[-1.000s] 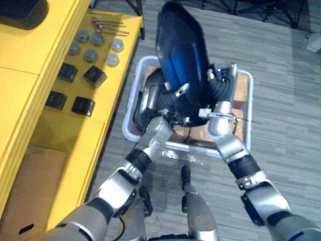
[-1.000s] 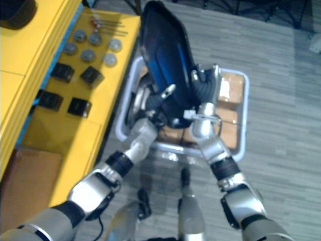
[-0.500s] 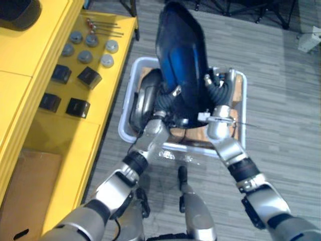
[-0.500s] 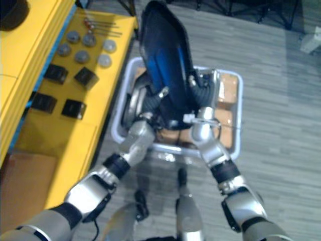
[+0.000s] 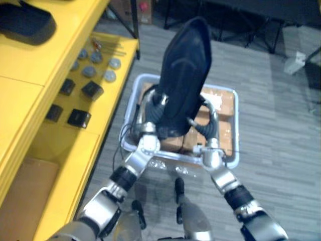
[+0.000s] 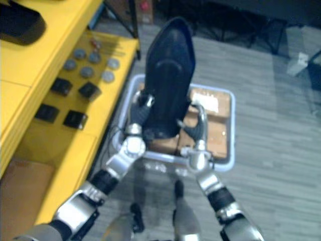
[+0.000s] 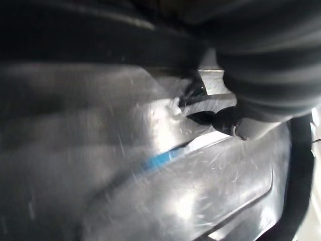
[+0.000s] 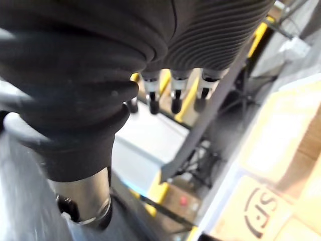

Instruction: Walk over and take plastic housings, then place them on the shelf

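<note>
Left eye view: housing (image 5: 185, 80) between left hand (image 5: 157, 106) and right hand (image 5: 207, 125).

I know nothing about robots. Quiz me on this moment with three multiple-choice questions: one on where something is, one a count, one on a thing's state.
1. Where is the white bin relative to the yellow shelf?
A) on top of it
B) on the floor beside it
C) hanging under it

2. How many small black blocks lie on the shelf?
A) one
B) four
C) nine

3. What state is the big dark plastic housing in?
A) lying flat in the bin
B) held up between both hands
C) lying on the shelf

Answers:
1 B, since the bin stands on the grey floor by the shelf's edge.
2 B, since four blocks show, in two pairs.
3 B, since the left hand and the right hand are against its sides and it is raised above the bin.
</note>
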### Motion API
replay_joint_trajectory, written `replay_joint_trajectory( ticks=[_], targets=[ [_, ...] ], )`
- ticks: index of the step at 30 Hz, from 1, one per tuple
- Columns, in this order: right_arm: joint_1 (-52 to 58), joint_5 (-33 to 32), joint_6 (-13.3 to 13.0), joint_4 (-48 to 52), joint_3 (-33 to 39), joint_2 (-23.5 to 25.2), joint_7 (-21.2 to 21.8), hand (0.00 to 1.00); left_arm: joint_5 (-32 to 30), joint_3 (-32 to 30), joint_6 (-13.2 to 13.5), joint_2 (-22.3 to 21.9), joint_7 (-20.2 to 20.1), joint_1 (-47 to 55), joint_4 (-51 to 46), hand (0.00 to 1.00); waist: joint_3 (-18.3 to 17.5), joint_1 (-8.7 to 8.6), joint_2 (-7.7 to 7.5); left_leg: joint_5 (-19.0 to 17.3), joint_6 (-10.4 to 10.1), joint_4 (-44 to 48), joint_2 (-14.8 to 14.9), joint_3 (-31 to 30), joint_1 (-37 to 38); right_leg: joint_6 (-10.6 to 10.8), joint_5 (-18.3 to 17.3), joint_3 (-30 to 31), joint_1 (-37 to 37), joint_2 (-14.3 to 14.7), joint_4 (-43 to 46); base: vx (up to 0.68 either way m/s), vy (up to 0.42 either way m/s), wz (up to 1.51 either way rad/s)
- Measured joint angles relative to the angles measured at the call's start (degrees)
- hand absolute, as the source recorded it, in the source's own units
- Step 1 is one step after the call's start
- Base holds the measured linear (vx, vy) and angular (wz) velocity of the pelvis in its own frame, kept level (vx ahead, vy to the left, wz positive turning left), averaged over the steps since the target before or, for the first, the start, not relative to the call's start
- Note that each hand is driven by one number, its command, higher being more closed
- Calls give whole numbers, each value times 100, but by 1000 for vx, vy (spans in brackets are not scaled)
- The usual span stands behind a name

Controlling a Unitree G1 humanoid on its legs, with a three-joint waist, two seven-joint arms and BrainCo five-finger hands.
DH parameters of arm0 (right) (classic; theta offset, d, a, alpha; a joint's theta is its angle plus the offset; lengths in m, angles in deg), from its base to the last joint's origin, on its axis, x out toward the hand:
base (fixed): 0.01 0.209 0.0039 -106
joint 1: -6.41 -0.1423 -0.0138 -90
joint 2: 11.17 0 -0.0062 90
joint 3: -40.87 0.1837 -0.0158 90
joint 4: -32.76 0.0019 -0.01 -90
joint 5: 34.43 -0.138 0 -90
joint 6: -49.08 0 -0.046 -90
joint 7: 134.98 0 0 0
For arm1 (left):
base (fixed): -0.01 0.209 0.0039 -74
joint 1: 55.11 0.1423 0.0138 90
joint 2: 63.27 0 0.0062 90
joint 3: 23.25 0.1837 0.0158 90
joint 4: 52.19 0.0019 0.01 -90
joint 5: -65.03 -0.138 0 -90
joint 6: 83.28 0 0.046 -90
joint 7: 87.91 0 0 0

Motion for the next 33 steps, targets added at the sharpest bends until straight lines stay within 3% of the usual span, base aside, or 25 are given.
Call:
replay_joint_trajectory(
  ticks=[4,9,15,19,23,28,33],
  targets=[
    [335,-342,-79,401,323,-63,182,0,-1216,-103,-75,68,662,512,-227,100,-242,158,-16,2,-8,-39,3,-30,89,-30,-88,-26,106,-6,-1,-36,-33,6],
    [640,-1042,-240,1326,853,-387,454,0,-1796,-215,-187,278,892,800,-451,100,-435,169,-39,67,-81,-133,58,-2,173,-51,-116,-24,108,29,-3,-6,-42,-4],
    [1596,-1861,-574,2151,1623,-587,1080,0,-1759,-458,-214,445,928,1130,-450,100,-644,123,-49,109,-147,-331,110,123,316,-28,-102,44,88,104,-3,85,-18,-11],
    [2123,-2126,-603,2214,1872,-542,1450,0,-1206,-839,189,470,879,1217,-443,100,-738,120,-73,118,-158,-455,109,251,421,-25,-99,144,77,120,-5,75,3,-14],
    [2644,-2623,-603,1933,2251,22,1791,0,86,-1178,1146,478,241,1491,-483,100,-882,41,-78,123,-159,-538,88,288,486,-23,-98,177,78,113,-7,40,1,-5],
    [2861,-2757,-605,1072,2521,415,2016,0,773,-1529,1477,479,-504,1965,-876,100,-941,-24,-55,147,-160,-603,76,325,511,-18,-102,205,80,108,-9,-14,-2,-3],
    [2931,-3011,-648,410,2743,649,2026,0,1312,-1894,1587,461,-1152,2542,-1661,100,-1051,5,136,301,-176,-875,37,266,594,7,-123,110,86,85,-9,0,-19,9]
  ],
)
